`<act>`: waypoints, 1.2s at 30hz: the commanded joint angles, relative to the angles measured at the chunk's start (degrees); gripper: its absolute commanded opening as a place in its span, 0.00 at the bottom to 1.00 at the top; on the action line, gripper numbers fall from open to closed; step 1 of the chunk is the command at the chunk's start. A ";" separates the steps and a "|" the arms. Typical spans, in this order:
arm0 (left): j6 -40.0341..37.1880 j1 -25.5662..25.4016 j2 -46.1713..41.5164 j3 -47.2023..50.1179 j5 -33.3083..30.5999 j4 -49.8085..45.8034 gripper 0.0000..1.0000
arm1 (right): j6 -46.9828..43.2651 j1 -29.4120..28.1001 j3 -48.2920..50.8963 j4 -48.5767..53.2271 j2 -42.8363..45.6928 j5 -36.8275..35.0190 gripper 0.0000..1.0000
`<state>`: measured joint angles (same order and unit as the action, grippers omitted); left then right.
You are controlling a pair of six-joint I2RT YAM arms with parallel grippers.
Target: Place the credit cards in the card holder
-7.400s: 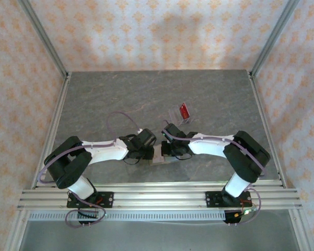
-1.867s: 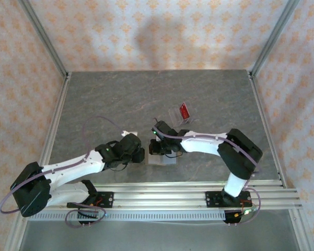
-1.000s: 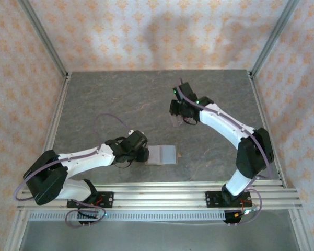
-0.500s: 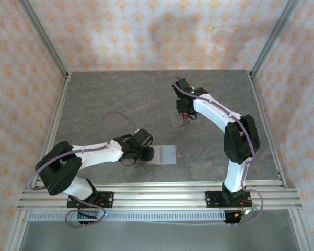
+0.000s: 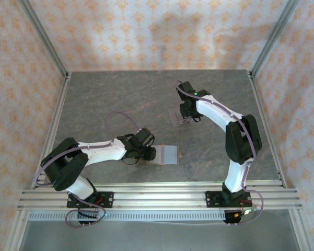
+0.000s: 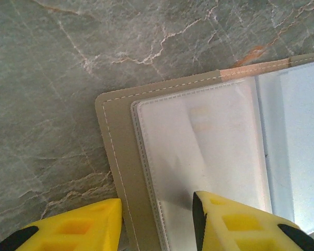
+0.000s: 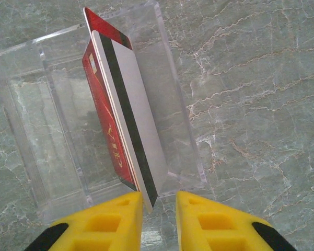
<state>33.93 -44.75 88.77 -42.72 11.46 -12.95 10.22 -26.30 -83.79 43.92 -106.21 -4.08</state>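
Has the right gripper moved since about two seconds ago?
Yes. The right gripper has gone from over the card holder away toward the back wall, to the clear rack.

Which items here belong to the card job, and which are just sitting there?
Job:
- credit cards, standing in the rack
- card holder, lying open on the table
- left hand, at the holder's corner
- right hand, at the cards' edge

Just there:
- clear rack, holding the cards
- grey marbled table
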 commanded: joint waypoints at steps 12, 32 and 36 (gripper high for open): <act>-0.59 1.17 1.47 -0.41 0.66 1.16 0.40 | -1.39 0.29 0.39 2.01 1.74 2.99 0.22; -0.40 1.42 2.02 -0.52 1.02 1.18 0.40 | -2.20 0.29 0.66 3.06 1.98 2.23 0.20; -0.36 1.50 1.90 -0.50 0.93 1.17 0.40 | -2.41 0.29 0.44 2.94 1.93 2.40 0.19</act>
<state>33.98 -44.05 89.30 -42.72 12.05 -12.21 8.73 -26.30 -82.81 45.08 -105.65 -0.05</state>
